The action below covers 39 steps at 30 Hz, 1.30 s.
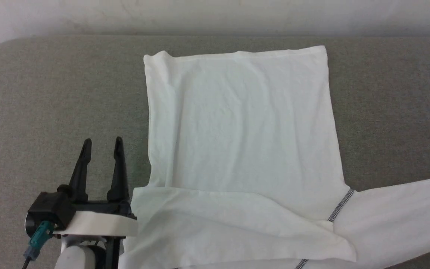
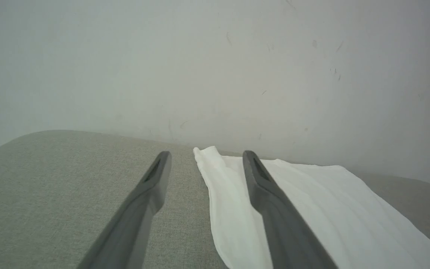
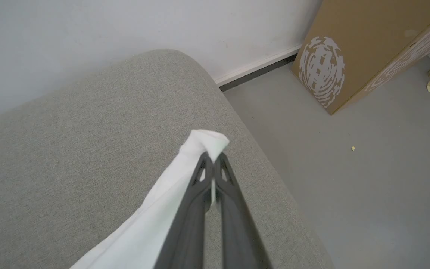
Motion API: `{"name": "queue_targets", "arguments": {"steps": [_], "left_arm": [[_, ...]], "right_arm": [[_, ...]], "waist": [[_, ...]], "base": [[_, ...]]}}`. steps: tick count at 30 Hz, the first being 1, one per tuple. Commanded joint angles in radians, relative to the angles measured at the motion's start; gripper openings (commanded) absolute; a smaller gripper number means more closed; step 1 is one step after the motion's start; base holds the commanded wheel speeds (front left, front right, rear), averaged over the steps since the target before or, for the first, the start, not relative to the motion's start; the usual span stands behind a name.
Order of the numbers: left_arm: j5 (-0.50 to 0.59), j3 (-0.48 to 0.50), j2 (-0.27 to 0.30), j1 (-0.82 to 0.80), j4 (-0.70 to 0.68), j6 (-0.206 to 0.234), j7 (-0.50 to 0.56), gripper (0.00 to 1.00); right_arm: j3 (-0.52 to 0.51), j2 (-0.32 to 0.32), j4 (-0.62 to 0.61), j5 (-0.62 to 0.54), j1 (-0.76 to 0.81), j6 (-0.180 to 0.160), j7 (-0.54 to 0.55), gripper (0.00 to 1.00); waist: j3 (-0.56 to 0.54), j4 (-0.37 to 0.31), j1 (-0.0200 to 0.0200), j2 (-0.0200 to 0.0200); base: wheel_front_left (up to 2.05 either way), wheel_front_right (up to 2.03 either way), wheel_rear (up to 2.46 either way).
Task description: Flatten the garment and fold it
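I see the garment (image 1: 243, 127) lying on the grey fabric-covered tabletop (image 1: 50, 97). Its white body is spread fairly flat ahead and to the right of my left fingers (image 1: 118, 168), and a folded-over layer lies across the near part just beside them. A dark zigzag seam (image 1: 342, 204) marks the shoulder, where a sleeve (image 1: 398, 213) runs off to the right. My left fingers stand wide apart and hold nothing. In the left wrist view one finger (image 2: 144, 198) is over bare tabletop and the other crosses in front of the garment's side edge (image 2: 222, 194); I can't tell whether it touches the cloth. My right fingers (image 3: 200, 190) are clamped tight on the garment, with a thin strip of white cloth pinched between them. A bunched end (image 3: 207, 142) pokes out just past their tips, and the rest trails back to their left. Beyond those tips the tabletop's rounded corner gives way to a grey floor (image 3: 349, 194), where a brown cardboard box (image 3: 353, 45) stands by the white wall (image 3: 88, 37).
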Motion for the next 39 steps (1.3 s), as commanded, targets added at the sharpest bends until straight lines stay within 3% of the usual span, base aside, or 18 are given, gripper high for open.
{"name": "queue_targets", "arguments": {"steps": [1, 7, 14, 20, 24, 26, 29, 39], "left_arm": [[0.005, 0.007, 0.009, 0.017, 0.004, 0.007, -0.002, 1.0], [-0.002, 0.022, 0.02, 0.073, 0.006, 0.022, 0.019, 1.0], [-0.014, 0.026, 0.026, 0.114, -0.006, 0.031, 0.045, 1.0], [-0.021, 0.022, 0.035, 0.119, -0.005, 0.028, 0.058, 1.0], [-0.023, 0.017, 0.038, 0.12, -0.004, 0.029, 0.065, 1.0], [-0.023, 0.015, 0.041, 0.119, -0.003, 0.03, 0.068, 1.0], [-0.023, 0.01, 0.044, 0.112, -0.001, 0.03, 0.073, 1.0], [-0.026, -0.01, 0.046, 0.081, 0.021, 0.027, 0.073, 1.0]], "right_arm": [[-0.006, 0.001, -0.002, 0.006, 0.012, -0.001, -0.017, 0.0], [-0.003, 0.063, -0.077, 0.143, 0.052, -0.001, -0.037, 0.0], [0.127, 0.191, -0.378, 0.258, 0.153, -0.001, 0.037, 0.0], [0.284, 0.364, -0.58, 0.261, 0.237, -0.001, 0.06, 0.0], [0.425, 0.541, -0.647, 0.224, 0.256, -0.001, 0.057, 0.0], [0.501, 0.616, -0.658, 0.212, 0.259, -0.001, 0.049, 0.0], [0.633, 0.664, -0.644, 0.241, 0.259, -0.001, 0.026, 0.0], [1.098, 0.677, -0.422, 0.369, 0.154, -0.001, -0.149, 0.0]], "waist": [[-0.043, -0.019, 0.0003, -0.0002], [-0.111, -0.006, 0.0003, -0.0002], [-0.179, 0.011, 0.0003, -0.0002], [-0.199, 0.024, 0.0003, -0.0002], [-0.202, 0.033, 0.0003, -0.0002], [-0.201, 0.039, 0.0003, -0.0002], [-0.198, 0.055, 0.0003, -0.0002], [-0.158, 0.115, 0.0003, -0.0002]], "base": [[0.0, 0.0, 0.0], [0.0, 0.0, 0.0], [0.0, 0.0, 0.0], [0.0, 0.0, 0.0], [0.0, 0.0, 0.0], [0.0, 0.0, 0.0], [0.0, 0.0, 0.0], [0.0, 0.0, 0.0]]}}
